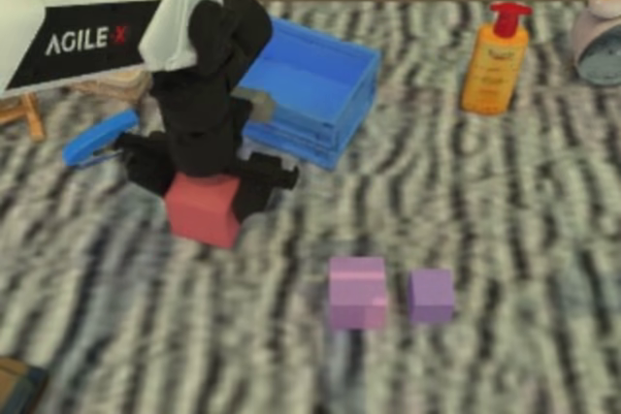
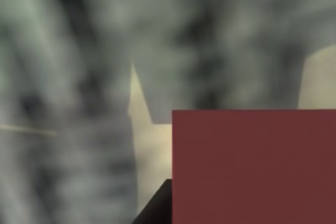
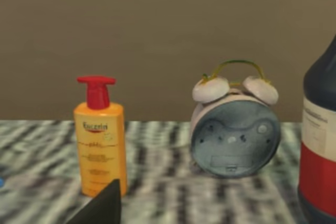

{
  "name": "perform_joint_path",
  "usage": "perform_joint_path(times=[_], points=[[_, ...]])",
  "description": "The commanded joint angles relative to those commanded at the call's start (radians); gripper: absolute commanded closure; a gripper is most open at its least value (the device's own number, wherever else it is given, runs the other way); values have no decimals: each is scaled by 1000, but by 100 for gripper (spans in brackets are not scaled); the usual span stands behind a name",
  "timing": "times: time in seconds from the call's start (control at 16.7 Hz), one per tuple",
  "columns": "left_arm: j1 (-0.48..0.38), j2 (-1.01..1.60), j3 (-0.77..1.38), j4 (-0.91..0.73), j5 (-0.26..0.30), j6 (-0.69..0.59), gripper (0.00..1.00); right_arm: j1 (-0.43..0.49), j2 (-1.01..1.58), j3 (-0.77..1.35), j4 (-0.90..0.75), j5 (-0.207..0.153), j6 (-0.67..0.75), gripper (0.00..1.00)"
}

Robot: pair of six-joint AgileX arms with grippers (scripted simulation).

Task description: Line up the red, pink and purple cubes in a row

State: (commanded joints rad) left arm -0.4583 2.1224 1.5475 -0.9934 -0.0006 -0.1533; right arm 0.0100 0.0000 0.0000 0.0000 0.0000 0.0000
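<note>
Table, grey-striped cloth (image 1: 505, 239), brown wall behind.
Left gripper (image 1: 206, 181) pinching the red cube (image 1: 204, 208), left of and farther back than the pink cube (image 1: 357, 292); purple cube (image 1: 431, 296) just right of pink. Right wrist view alone shows a dark bottle (image 3: 319, 150); right gripper's spread: cannot tell.

The left gripper (image 1: 201, 181) points straight down over the red cube (image 1: 204, 210), fingers straddling it.
</note>
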Motion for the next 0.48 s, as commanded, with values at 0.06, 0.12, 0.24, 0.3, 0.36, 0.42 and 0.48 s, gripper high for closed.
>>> perform_joint_path(times=[0.06, 0.12, 0.24, 0.3, 0.36, 0.42, 0.48], points=[[2, -12, 11, -18, 1, 0, 100, 0, 0, 0, 0, 0, 0, 0], [3, -18, 16, -26, 1, 0, 100, 0, 0, 0, 0, 0, 0, 0], [3, -19, 16, -26, 1, 0, 100, 0, 0, 0, 0, 0, 0, 0], [-3, -15, 14, -24, 1, 2, 100, 0, 0, 0, 0, 0, 0, 0], [-4, -16, 13, -24, 0, -1, 100, 0, 0, 0, 0, 0, 0, 0], [-10, -21, 8, -25, 0, -14, 100, 0, 0, 0, 0, 0, 0, 0], [-18, -31, -1, -25, -1, -38, 100, 0, 0, 0, 0, 0, 0, 0]])
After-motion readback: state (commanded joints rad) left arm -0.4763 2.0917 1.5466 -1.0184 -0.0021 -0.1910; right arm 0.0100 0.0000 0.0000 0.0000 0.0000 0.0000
